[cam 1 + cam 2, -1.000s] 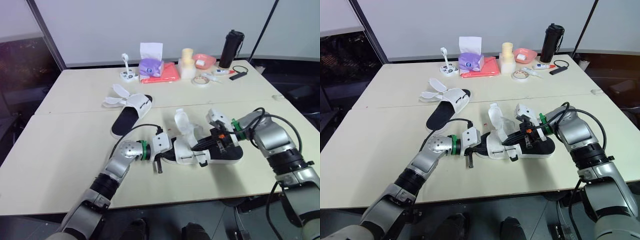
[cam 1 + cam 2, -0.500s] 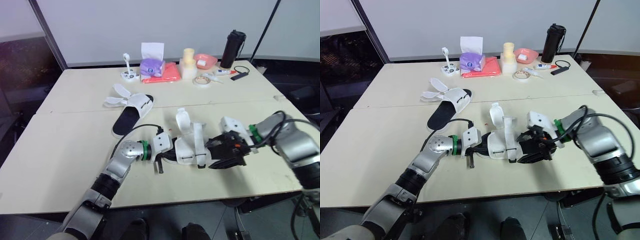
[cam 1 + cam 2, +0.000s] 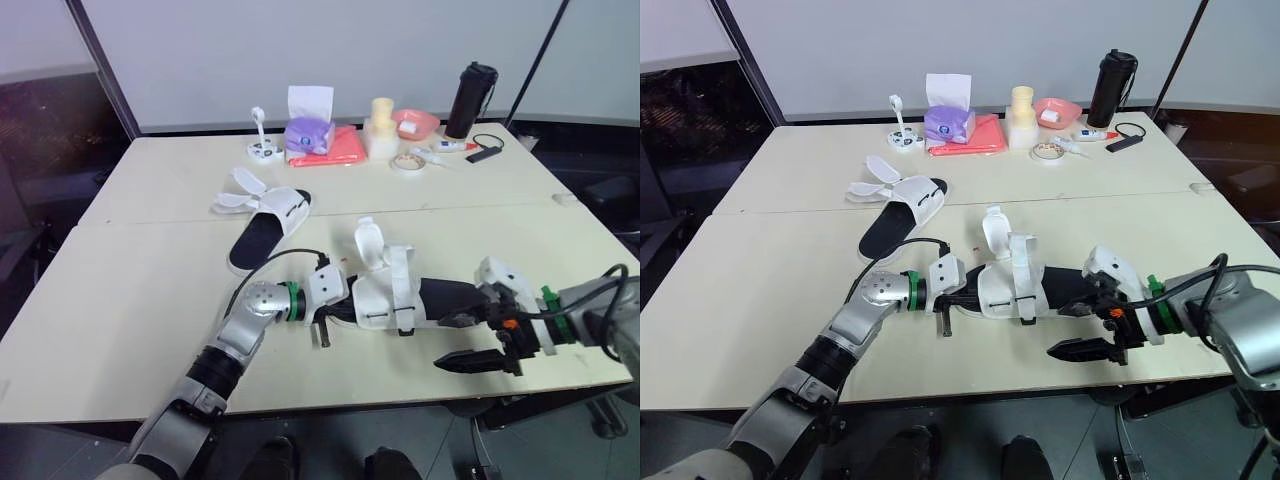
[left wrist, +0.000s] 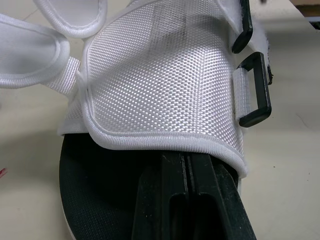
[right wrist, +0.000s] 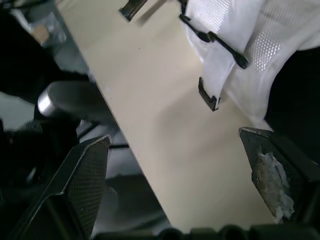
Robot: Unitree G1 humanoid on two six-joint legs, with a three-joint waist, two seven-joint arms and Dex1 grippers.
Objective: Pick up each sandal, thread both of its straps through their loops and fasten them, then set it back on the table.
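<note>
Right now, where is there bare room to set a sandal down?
Bare: the near table's left part, left of the far sandal; and the strip between the near sandal and the bottle. Crowded: the far edge around the tissue box.

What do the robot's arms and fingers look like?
Both arms are silver-grey with rounded joints, a green ring at each wrist and looping black cables. The left gripper and right gripper have white casings and black fingers; the right one has an orange mark.

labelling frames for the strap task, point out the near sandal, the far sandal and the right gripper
near sandal (image 3: 385,290), left eye view, white upper.
far sandal (image 3: 252,248), left eye view, black insole.
right gripper (image 3: 440,341), left eye view, between open fingertips.
</note>
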